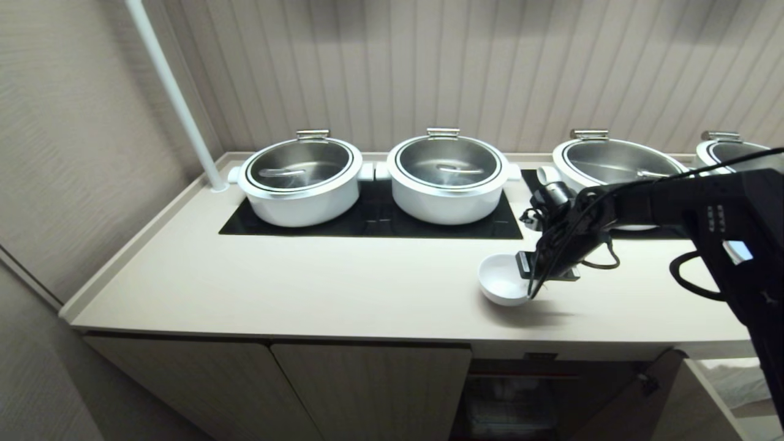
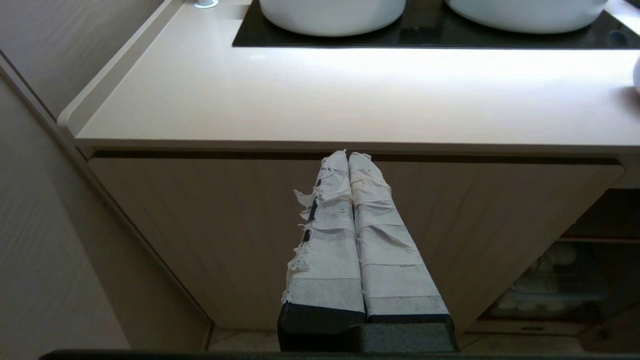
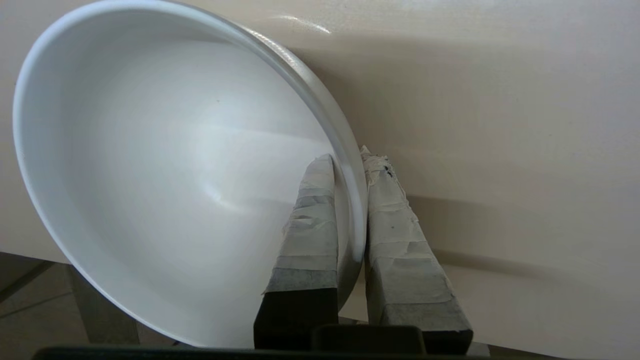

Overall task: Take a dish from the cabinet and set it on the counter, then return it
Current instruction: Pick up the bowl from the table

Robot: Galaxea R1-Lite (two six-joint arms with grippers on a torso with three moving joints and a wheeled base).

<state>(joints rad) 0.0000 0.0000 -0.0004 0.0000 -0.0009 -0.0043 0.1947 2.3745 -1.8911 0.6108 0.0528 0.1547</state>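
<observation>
Right gripper [image 3: 350, 165] pinches the dish [image 1: 502, 278] rim on the counter [image 1: 306, 282] — left gripper [image 2: 348, 160] clenched, idle

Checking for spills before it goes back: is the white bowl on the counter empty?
Empty: the bowl shows only bare white inside, with the right tool pinching its rim.

A plain white round ceramic bowl [image 1: 501, 280] sits at the black right hand [image 1: 531, 293], whose fingers [image 3: 310, 210] are wrapped in white tape. The smooth desk [image 1: 294, 288] under the hand is cream-beige. Beyond it, black glass panels [image 1: 373, 220] carry white pots with glass lids [image 1: 300, 180].
</observation>
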